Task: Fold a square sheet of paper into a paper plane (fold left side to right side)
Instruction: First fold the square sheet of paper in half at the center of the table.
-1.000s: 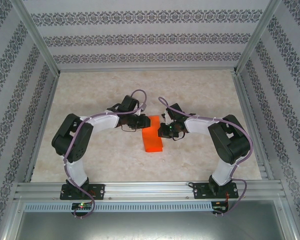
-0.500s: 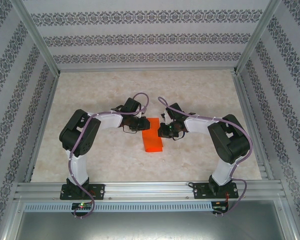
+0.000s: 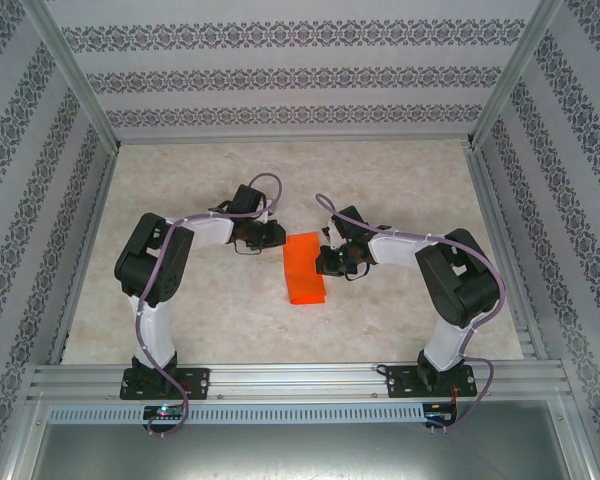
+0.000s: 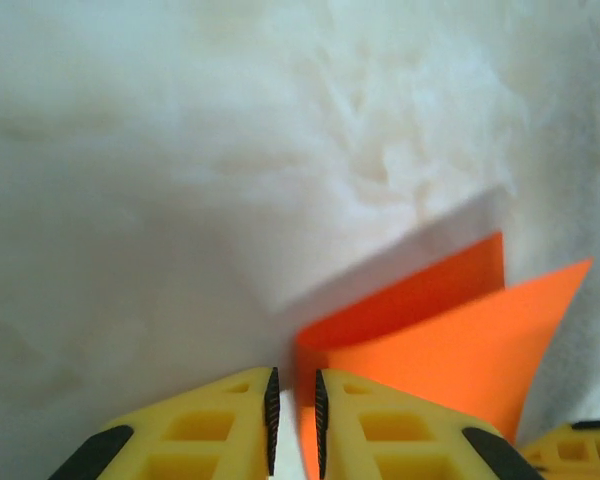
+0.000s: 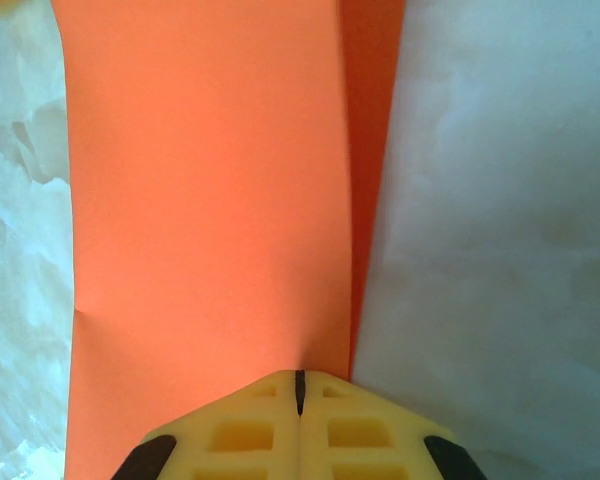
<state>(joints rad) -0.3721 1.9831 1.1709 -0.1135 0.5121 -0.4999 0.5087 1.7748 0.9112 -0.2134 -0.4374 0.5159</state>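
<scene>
Paper (image 3: 303,268) lies mid-table (image 3: 400,180), folded to a narrow strip. R gripper (image 5: 300,380), jaws closed and empty, rests on its right edge. L gripper (image 4: 293,388) sits just left, jaws a slit apart, empty. Prob. creasing step; next needs firm press along fold.

A high camera behind the arm bases looks down on the whole counter (image 3: 180,320). Wrist cameras sit just behind the left hand (image 4: 295,378) and right hand (image 5: 300,380), very close; all share the orange sheet (image 3: 303,268) ahead of them.
</scene>
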